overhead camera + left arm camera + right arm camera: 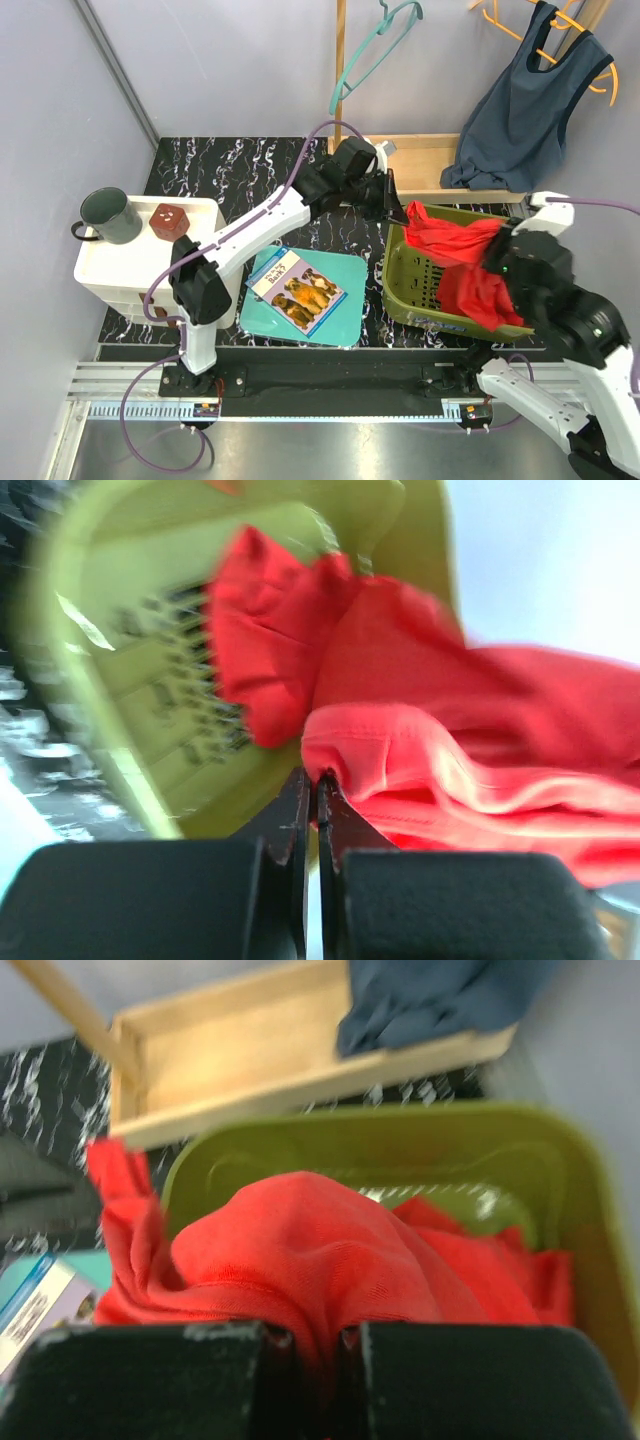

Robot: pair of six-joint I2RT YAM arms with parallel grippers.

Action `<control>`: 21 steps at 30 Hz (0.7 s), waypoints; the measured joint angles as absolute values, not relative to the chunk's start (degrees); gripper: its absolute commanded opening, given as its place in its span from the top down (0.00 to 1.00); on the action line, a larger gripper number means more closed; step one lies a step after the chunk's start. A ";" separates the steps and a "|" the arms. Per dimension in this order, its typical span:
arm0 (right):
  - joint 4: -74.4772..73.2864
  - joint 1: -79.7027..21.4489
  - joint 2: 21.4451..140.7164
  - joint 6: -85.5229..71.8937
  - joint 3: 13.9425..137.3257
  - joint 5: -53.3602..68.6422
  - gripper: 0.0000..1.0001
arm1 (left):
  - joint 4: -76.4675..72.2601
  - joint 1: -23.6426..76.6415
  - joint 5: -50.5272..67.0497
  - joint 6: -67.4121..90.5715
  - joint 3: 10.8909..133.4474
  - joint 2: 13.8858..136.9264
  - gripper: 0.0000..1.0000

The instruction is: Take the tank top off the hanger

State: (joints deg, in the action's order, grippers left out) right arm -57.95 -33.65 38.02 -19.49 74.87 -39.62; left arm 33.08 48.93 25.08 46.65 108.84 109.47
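Red knit tank top (455, 240), seemingly: your left jaws and right jaws both pinch shut on its folds, above the green basket (398, 290). Light, limp, stretchy; take hems or straps. Behind, a blue top (525, 110) hangs.

Top view looking down from above, both wrist views close, sharing green basket (402, 272)

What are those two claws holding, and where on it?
Both hold the red garment: left gripper pinches a hemmed edge, right gripper a bunched fold.
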 measured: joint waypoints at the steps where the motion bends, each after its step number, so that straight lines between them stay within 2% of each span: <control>1: -58.65 -33.65 38.83 -22.79 72.88 -37.08 1.00 | 34.52 48.64 23.90 45.58 109.80 109.67 0.96; 7: -63.44 -33.65 38.76 -34.20 67.51 -29.89 0.98 | 38.81 49.17 19.99 41.63 110.89 109.71 0.94; 9: -66.00 -33.65 38.28 -37.98 66.48 -28.51 0.93 | 39.81 49.56 19.09 40.73 110.89 109.71 0.92; 10: -67.20 -33.65 38.26 -39.51 66.37 -27.97 0.88 | 40.12 49.78 18.81 40.40 110.89 109.71 0.91; 12: -69.28 -33.65 38.63 -42.06 66.37 -27.40 0.81 | 40.69 50.26 18.57 40.01 110.89 109.75 0.84; 13: -70.46 -33.65 39.09 -43.31 66.37 -27.38 0.69 | 40.95 50.54 18.59 39.72 111.11 109.84 0.80; 15: -72.60 -33.65 40.51 -45.50 66.37 -27.49 0.54 | 41.34 51.37 18.76 39.00 112.60 110.67 0.65; 16: -73.56 -33.65 41.45 -46.30 66.39 -27.51 0.37 | 41.30 51.86 18.98 38.59 113.62 111.24 0.59; 17: -74.24 -33.63 42.41 -46.83 66.41 -27.57 0.27 | 41.23 52.34 19.22 38.19 114.61 111.74 0.53; 18: -74.94 -33.63 43.40 -47.29 66.59 -27.77 0.20 | 41.17 52.71 19.68 37.69 115.35 112.14 0.41; 20: -76.23 -33.63 45.01 -47.05 67.99 -28.42 0.07 | 41.10 53.28 20.80 36.75 116.40 112.38 0.34; 21: -76.47 -33.63 45.65 -46.89 68.95 -28.88 0.06 | 41.12 53.47 21.28 36.03 116.66 112.33 0.30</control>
State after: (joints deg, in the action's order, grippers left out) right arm -76.47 -33.63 45.65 -46.89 68.95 -28.88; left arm 41.12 53.47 21.28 36.03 116.66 112.33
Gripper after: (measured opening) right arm 0.819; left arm 0.608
